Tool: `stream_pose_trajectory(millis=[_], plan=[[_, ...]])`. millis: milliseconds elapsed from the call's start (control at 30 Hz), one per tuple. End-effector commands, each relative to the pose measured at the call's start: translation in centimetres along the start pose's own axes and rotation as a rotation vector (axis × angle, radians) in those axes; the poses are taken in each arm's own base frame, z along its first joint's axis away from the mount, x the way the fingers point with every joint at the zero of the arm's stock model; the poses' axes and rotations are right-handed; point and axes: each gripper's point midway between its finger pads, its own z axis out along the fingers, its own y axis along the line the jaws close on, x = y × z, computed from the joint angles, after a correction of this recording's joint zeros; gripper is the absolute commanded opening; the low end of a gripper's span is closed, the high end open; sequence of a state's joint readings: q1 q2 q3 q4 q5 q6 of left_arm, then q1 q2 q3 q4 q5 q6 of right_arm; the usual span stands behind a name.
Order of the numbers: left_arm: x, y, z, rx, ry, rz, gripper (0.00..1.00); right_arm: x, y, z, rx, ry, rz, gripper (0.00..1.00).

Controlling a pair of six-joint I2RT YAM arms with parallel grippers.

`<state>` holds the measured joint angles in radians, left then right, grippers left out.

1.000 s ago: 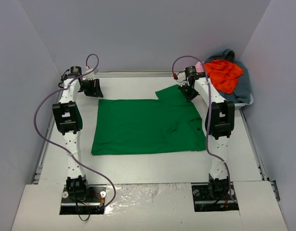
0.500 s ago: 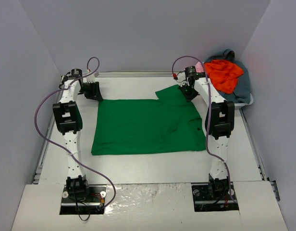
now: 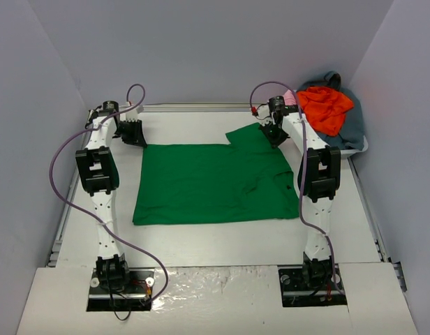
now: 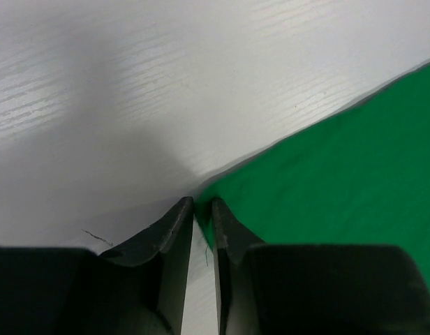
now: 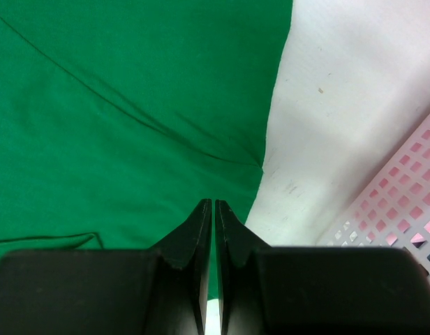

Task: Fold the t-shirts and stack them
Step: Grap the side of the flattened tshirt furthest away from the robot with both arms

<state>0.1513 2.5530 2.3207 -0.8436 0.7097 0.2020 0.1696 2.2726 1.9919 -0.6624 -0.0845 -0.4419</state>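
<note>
A bright green t-shirt (image 3: 215,181) lies spread flat on the white table, one sleeve sticking out at its far right. My left gripper (image 3: 131,131) is at the shirt's far left corner. In the left wrist view (image 4: 202,202) its jaws are closed on the tip of the green cloth (image 4: 340,160). My right gripper (image 3: 274,132) is at the far right sleeve. In the right wrist view (image 5: 213,202) its jaws are pressed together on the green cloth (image 5: 131,105), and a crease runs across the cloth beyond them. An orange-red shirt (image 3: 325,106), a grey-blue one (image 3: 351,122) and a pale pink one (image 3: 290,96) are piled at the back right.
A white perforated plastic tub (image 3: 358,148) holds the shirt pile in the back right corner, and its wall shows in the right wrist view (image 5: 403,181). Grey walls close in the table on three sides. Purple cables loop off both arms.
My left gripper has shifted slightly left and nearer at the shirt's far left corner. The right arm and the shirt look unchanged.
</note>
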Motion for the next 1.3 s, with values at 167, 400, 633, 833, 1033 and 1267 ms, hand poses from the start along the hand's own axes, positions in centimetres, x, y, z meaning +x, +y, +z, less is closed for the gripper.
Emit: stream_pose_trajectory(millis=[167,400,633,833,1033,1267], plan=[[1.6,-0.9,-2.0,-0.011,0.058,-0.013,0.03,0.0,-0.9,-0.8,0.025,0.016,0.014,0.03],[1.3,-2.2,-2.9,-0.005,0.036,-0.038,0.02,-3.4,-2.2,-1.9,0.028,-0.093,0.054,0.11],[0.0,-3.0,-4.0,-0.064,0.0,-0.003,0.02,-6.9,-3.1,-0.2,-0.136,-0.247,0.166,0.15],[-0.6,-3.8,-4.6,-0.115,-0.003,0.037,0.02,-8.2,-2.8,2.3,-0.324,-0.343,0.235,0.24],[-0.9,-3.7,-4.3,-0.179,0.01,0.076,0.02,-9.1,-2.1,4.7,-0.444,-0.411,0.255,0.31],[-0.9,-3.7,-3.6,-0.201,0.021,0.103,0.02,-10.8,-2.1,5.1,-0.489,-0.494,0.25,0.38]])
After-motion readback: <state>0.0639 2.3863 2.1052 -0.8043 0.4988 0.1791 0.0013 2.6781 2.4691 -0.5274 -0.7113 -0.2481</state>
